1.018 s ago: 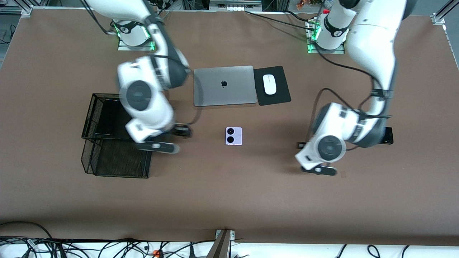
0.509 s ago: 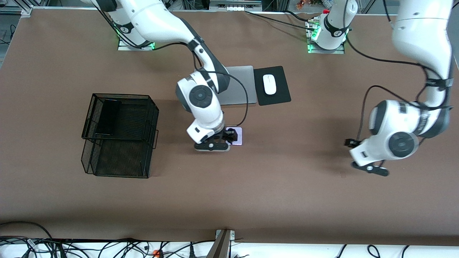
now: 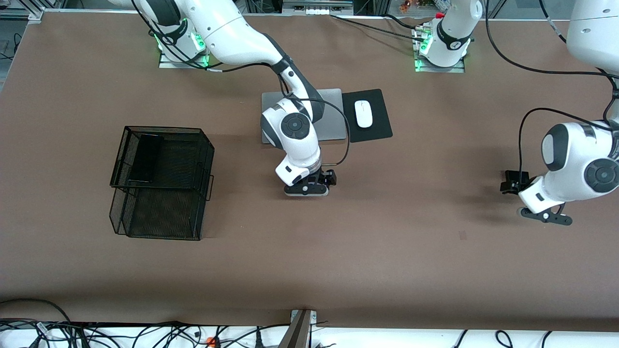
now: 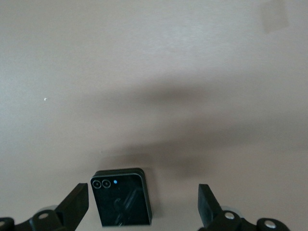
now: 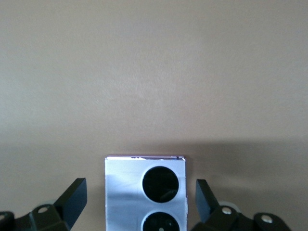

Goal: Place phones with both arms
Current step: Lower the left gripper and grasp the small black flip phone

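The small lilac-white phone (image 5: 144, 192) with two black circles lies flat on the brown table. My right gripper (image 5: 139, 202) is open right over it, one finger on each side, not touching; in the front view that gripper (image 3: 309, 188) hides the phone. The small squarish black phone (image 4: 120, 197) lies on the table under my open left gripper (image 4: 142, 209), closer to one finger than the other. In the front view the left gripper (image 3: 544, 212) is at the left arm's end of the table. The long black slab phone (image 3: 145, 155) lies in the mesh basket's upper tier.
The black wire-mesh basket (image 3: 162, 212) stands toward the right arm's end. The grey laptop (image 3: 333, 116) and a white mouse (image 3: 363, 113) on a black pad (image 3: 377, 130) lie farther from the camera than the right gripper.
The right arm swung from the basket to over the lilac-white phone and now covers it. The left arm moved toward its own end of the table, over the small black phone.
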### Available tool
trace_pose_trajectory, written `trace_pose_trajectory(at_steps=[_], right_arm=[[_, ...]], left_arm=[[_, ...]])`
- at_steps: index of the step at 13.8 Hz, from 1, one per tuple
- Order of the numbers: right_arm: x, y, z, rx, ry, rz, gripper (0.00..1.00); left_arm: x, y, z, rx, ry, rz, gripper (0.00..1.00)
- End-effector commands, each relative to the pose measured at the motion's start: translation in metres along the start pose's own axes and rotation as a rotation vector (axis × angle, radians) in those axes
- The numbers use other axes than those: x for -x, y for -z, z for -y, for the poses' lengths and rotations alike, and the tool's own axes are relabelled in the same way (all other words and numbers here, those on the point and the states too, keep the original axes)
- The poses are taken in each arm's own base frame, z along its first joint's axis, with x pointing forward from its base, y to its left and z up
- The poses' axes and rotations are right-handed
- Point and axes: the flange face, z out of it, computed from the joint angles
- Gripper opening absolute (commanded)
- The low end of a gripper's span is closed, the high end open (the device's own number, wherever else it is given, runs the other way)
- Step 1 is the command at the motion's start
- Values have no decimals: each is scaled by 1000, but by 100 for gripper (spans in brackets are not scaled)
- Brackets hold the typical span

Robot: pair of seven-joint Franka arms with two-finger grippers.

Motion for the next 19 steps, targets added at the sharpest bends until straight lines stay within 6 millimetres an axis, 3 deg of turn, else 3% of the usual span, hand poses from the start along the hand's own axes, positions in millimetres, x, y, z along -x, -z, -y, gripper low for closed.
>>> trace_pose_trajectory(at_steps=[1,5,19], right_arm=[[4,-3,10,18,27,-31,100],[8,-14,7,47,56,-37,100],[18,-32,5,64,64,-23,99]], left_arm=[[35,-19,6,48,41,-74,100],[61,-44,24,79,75,-87,100],[74,-80,52,93,65,-130,100]])
